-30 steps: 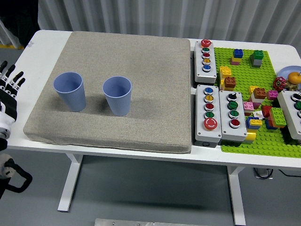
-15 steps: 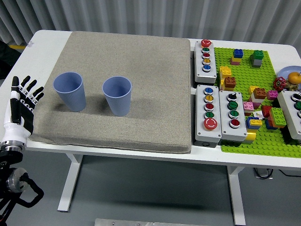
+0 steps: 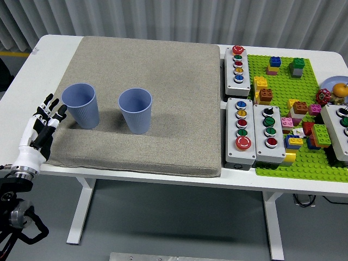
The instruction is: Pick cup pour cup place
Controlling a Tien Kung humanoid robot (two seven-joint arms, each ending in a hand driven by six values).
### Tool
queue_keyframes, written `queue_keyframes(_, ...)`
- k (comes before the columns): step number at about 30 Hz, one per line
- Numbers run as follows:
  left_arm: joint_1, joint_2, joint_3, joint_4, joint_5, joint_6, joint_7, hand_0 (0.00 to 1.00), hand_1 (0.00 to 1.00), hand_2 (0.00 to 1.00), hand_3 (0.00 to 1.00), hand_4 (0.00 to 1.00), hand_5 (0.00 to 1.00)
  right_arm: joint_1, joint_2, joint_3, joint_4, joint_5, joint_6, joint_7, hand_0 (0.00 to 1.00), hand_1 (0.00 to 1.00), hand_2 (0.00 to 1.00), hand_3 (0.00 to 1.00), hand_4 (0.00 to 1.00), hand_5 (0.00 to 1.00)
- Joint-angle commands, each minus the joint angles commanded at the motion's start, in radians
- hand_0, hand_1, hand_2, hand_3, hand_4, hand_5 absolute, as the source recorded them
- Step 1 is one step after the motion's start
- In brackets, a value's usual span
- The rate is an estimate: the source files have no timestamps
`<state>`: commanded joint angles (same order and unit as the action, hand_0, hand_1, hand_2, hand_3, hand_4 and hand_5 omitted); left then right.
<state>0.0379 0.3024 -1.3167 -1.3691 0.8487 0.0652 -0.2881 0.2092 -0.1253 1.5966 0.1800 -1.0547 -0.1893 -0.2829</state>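
A: Item one, left hand (image 3: 42, 129): lower left of frame, fingers (image 3: 53, 110) spread and straight, gripping nothing, tips just beside the left cup (image 3: 81, 105).

B: Cups?

A: Two blue cups, both upright on the grey mat (image 3: 179, 103). Left cup at centre left; right cup (image 3: 135, 110) near it, toward the middle. Contents: cannot tell.

B: Right hand?

A: Not in view.

B: Risks from here?

A: Judged, not seen: the hand arrives low and from the side, so extended fingertips could nudge the light cup and tip it toward its neighbour. A squeeze too high on the thin wall could buckle it.
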Motion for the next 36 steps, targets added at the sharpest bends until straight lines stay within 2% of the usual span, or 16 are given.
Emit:
queue_keyframes(2,-0.002,0.000,0.003,0.007,0.002,-0.003,0.002,0.921,0.921,0.998,0.998,0.884,0.184,-0.002,0.000,0.000,0.000,0.002,-0.001,0.000,0.710,0.650,0.613,0.580,0.002,0.083)
queue_keyframes(11,-0.022,-0.004,0.005,0.040,-0.009,0.005,-0.002,0.925,0.922,0.998,0.998,0.880,0.188,-0.008,0.000,0.002,0.000,0.001,0.001,-0.003,0.709,0.650,0.613,0.579,0.002,0.086)
queue_keyframes(16,-0.049,-0.004,0.015,0.059,-0.003,0.010,0.001,0.931,0.923,0.998,0.998,0.882,0.196,-0.003,0.000,0.000,0.000,0.009,0.001,-0.002,0.709,0.650,0.614,0.579,0.002,0.084)
queue_keyframes(25,-0.113,-0.010,0.043,0.138,-0.033,0.011,-0.001,0.947,0.926,0.998,0.998,0.883,0.198,0.005,0.000,-0.010,0.000,0.023,-0.001,0.001,0.709,0.650,0.613,0.579,0.002,0.086)
queue_keyframes(26,-0.117,-0.012,0.044,0.144,-0.033,0.010,-0.001,0.998,0.935,0.998,0.998,0.882,0.198,0.005,0.001,-0.010,0.000,0.023,-0.001,0.001,0.709,0.650,0.613,0.579,0.002,0.086)
queue_keyframes(27,-0.119,-0.013,0.045,0.150,-0.032,0.008,0.000,0.998,0.935,0.998,0.998,0.882,0.198,0.006,0.001,-0.010,0.000,0.025,-0.002,0.002,0.709,0.650,0.613,0.579,0.002,0.086)
queue_keyframes(36,-0.118,-0.014,0.045,0.141,-0.007,0.001,0.010,0.998,0.938,0.998,0.998,0.881,0.198,0.010,0.002,-0.008,0.000,0.023,-0.001,0.001,0.709,0.650,0.614,0.579,0.002,0.085)
